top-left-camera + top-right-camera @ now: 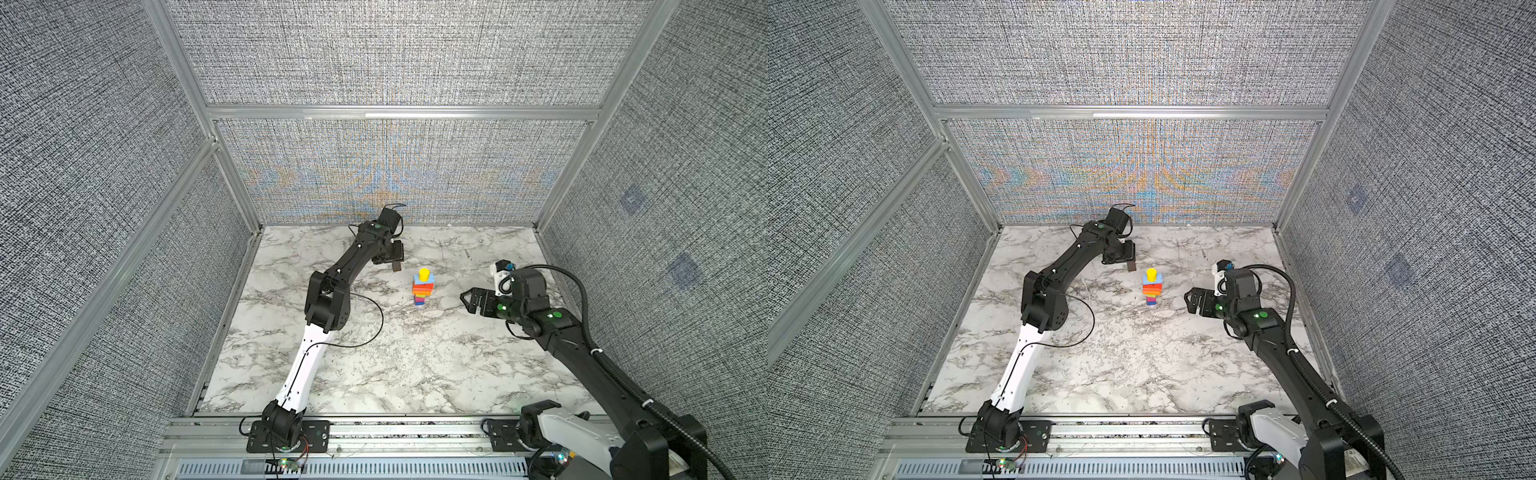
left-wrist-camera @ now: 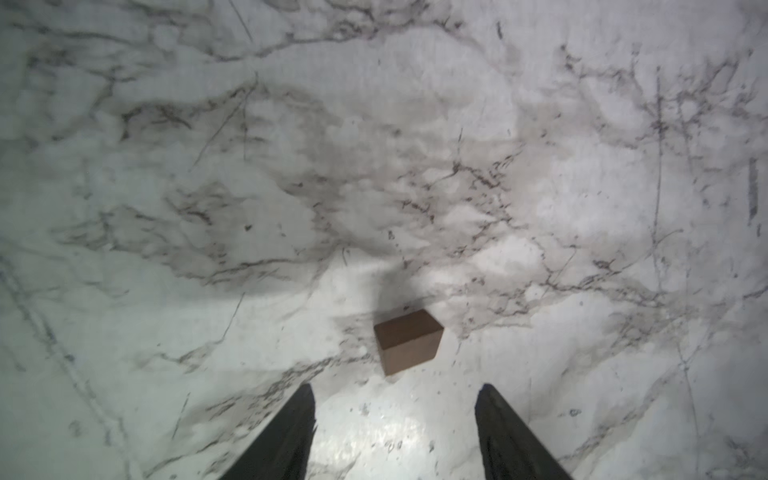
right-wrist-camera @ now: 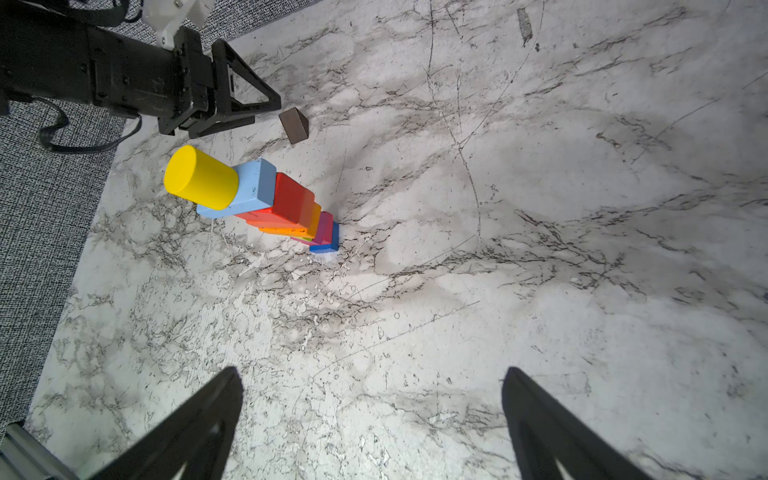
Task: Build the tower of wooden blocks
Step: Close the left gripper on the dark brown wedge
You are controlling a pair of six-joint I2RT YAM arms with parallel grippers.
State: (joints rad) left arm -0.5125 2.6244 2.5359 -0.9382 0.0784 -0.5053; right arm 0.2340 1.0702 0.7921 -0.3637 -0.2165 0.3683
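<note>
Grey woven-fabric walls [image 1: 395, 62] enclose a white marbled bench [image 1: 374, 374]; one block is not yet stacked.
The left tool [image 2: 395, 388] is part-spread and empty, with the dark brown wooden cube [image 2: 408, 340] free just beyond its tips, probably awaiting a squarer grip. Beside that tool stands the multicoloured block tower [image 3: 286, 203], topped by a yellow cylinder [image 3: 201, 176], with nothing in the way. The right tool [image 3: 370, 372] gapes wide and empty, well clear.

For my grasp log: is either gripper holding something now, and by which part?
Nothing is held. The left gripper is open, its jaws clear of the brown block; the right gripper is open and empty.
</note>
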